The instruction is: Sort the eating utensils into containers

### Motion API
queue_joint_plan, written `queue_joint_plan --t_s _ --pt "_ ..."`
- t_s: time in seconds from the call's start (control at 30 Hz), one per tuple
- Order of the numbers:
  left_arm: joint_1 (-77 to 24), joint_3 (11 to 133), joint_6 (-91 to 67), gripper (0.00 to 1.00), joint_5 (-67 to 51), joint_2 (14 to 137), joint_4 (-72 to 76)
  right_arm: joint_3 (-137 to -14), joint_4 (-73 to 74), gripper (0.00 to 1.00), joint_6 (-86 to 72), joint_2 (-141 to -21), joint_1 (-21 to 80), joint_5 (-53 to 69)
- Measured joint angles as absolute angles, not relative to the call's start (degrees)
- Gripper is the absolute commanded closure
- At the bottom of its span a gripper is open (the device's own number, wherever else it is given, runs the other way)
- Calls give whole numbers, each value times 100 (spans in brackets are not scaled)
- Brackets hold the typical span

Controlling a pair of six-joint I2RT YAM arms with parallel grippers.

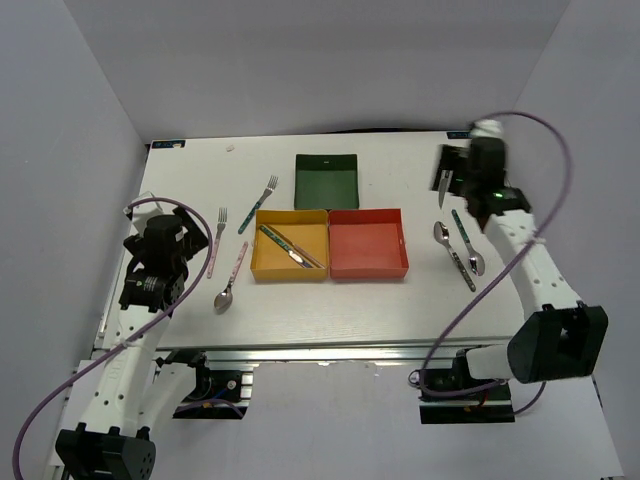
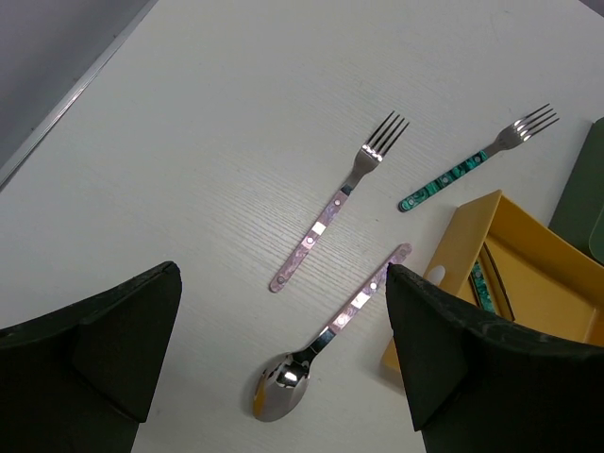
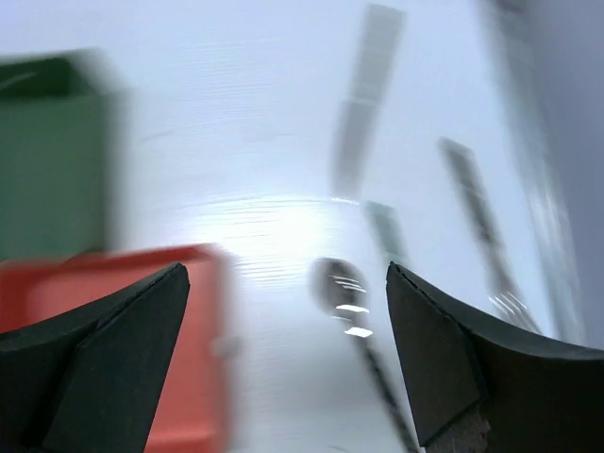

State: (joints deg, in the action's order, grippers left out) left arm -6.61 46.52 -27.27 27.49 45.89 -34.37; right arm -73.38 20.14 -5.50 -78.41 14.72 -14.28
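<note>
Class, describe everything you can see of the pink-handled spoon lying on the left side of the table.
The pink-handled spoon lies flat on the white table, and nothing grips it. Its shiny silver bowl is at the end nearer the arms. The slim, speckled pink handle, set with small metal rivets, slants away toward the left wall of the yellow tray. A pink-handled fork lies beside it, apart.

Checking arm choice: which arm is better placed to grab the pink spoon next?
Left. The open left tool hangs close to the pink spoon on its side; the right tool is far across, beyond the red tray.
</note>
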Motion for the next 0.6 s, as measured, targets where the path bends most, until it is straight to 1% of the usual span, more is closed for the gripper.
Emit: queue_joint_plan --t_s 0.07,0.13,0.2,0.27,0.33,0.37,0.47,0.6 --pt "-661 4652 -2751 2 2770 4584 -3448 -6849 1933 11 -961 -7618 311 -1498" --pt "-661 4652 -2773 2 2792 4591 -3470 -6442 1900 12 -1232 -7557 -443 -1385" --pt "-661 4652 -2794 2 2805 4606 -3494 -6252 1887 15 -1406 -7697 -775 -1157" --pt "-661 4652 -2794 2 2799 4633 -3505 -6427 1903 18 -1514 -8167 -823 -849" --pt "-661 4652 -2794 2 2781 4663 -3518 -7076 1920 14 -1601 -8982 -805 -569" --pt "-661 4652 -2792 2 2762 4676 -3518 -7476 1942 11 -1627 -9448 -801 -451" --pt "-661 4652 -2786 2 2683 4698 -3514 -9059 2043 11 -1636 -10980 -764 -180" --pt "-661 4652 -2746 2 2508 4783 -3507 -10565 2224 11 -1584 -12440 -731 51"
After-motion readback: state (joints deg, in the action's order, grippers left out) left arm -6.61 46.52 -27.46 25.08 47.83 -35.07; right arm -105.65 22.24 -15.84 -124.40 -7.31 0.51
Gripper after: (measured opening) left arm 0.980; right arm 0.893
